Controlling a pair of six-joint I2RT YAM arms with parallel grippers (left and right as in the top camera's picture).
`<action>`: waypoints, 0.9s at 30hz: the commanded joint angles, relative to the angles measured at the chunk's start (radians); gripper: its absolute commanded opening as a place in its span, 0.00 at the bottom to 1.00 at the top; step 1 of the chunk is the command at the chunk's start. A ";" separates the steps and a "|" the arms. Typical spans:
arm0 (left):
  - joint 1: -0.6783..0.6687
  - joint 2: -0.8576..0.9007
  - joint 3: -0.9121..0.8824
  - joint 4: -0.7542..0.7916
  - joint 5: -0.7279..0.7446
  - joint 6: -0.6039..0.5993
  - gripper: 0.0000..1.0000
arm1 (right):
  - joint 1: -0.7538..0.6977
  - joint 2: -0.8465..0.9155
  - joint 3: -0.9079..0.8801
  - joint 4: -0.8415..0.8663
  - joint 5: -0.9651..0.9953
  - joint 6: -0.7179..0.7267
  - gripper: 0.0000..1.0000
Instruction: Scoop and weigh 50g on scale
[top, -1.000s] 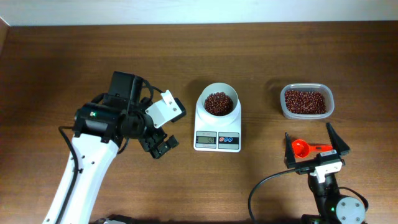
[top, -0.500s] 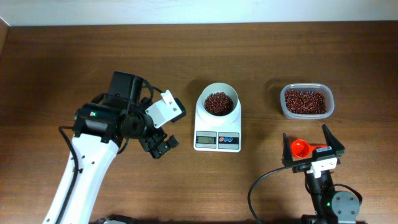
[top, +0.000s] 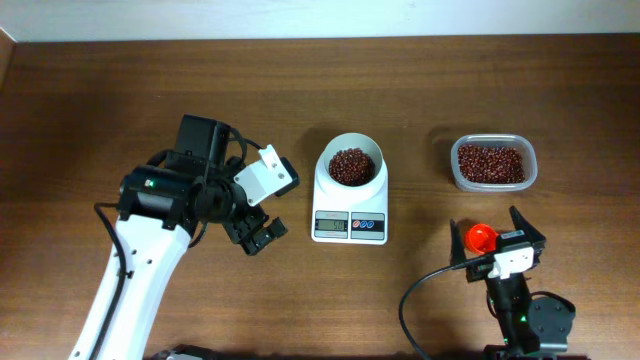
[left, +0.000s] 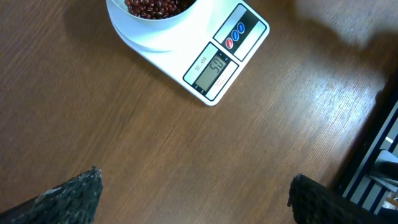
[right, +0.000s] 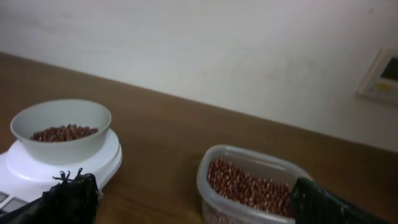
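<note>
The white scale (top: 349, 212) stands mid-table with a white bowl (top: 351, 165) of red-brown beans on it. In the left wrist view the scale (left: 214, 59) shows its lit display, and the beans (left: 155, 6) are at the top edge. My left gripper (top: 265, 236) hovers left of the scale, open (left: 196, 199) over bare wood. My right gripper (top: 495, 240) is open above an orange scoop (top: 481, 237) lying on the table. Nothing is between its fingers (right: 193, 205), and the scoop is out of the right wrist view. That view shows the bowl (right: 62, 127) on the left.
A clear plastic tub (top: 492, 163) of beans sits at the right, behind the right gripper and also ahead of it in the right wrist view (right: 255, 186). A pale wall runs behind the table's far edge. A black cable loops by the right arm's base (top: 420, 300).
The right gripper has drawn back toward the near edge and slightly left, now covering the scoop's handle. The scoop stays on the table. The left arm has not moved.
</note>
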 joint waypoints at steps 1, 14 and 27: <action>0.004 -0.017 -0.001 0.002 0.014 0.009 0.99 | 0.009 -0.011 -0.005 -0.032 0.010 0.000 0.99; 0.004 -0.017 -0.001 0.002 0.014 0.009 0.99 | 0.017 -0.011 -0.005 -0.048 0.151 0.148 0.99; 0.004 -0.017 -0.001 0.002 0.014 0.009 0.99 | 0.053 -0.011 -0.005 -0.048 0.136 0.125 0.99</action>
